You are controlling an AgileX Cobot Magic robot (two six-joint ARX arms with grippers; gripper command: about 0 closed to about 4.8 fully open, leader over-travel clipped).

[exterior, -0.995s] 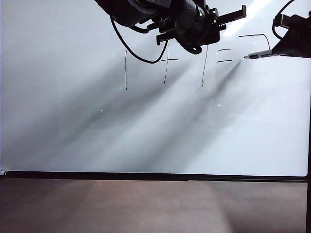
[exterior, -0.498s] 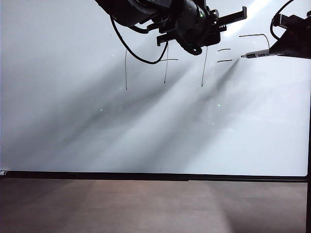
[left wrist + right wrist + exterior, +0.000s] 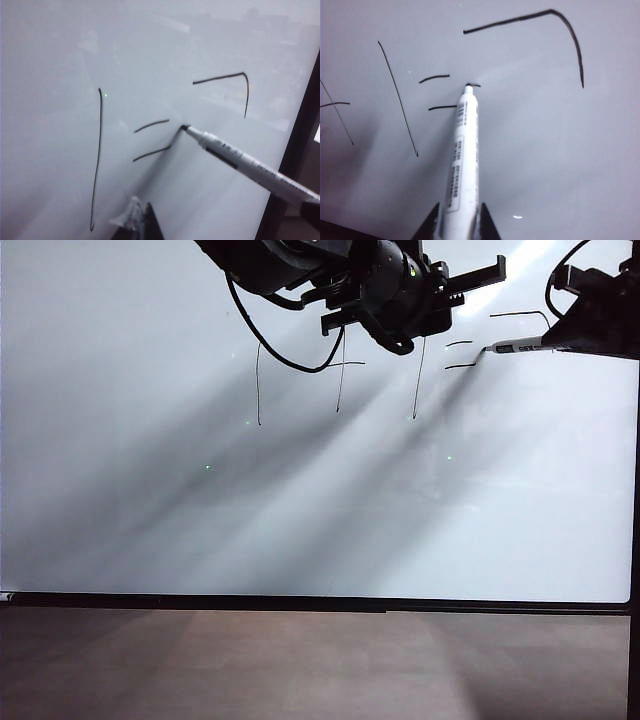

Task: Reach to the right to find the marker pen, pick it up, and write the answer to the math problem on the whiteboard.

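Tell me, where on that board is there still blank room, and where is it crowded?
The whiteboard is bare from below the math problem down to its black bottom frame. It is crowded along the top: the left gripper hangs over the strokes, and the right gripper holds the marker pen beside the unfinished answer.

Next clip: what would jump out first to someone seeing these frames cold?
The marker pen, clamped in the right gripper, with its dark tip on the whiteboard just right of the equals dashes of the math problem. Above the tip sits the answer, only a top bar and a right-hand downstroke so far. The left gripper hangs over the sum at the exterior view's upper edge, holding nothing visible.
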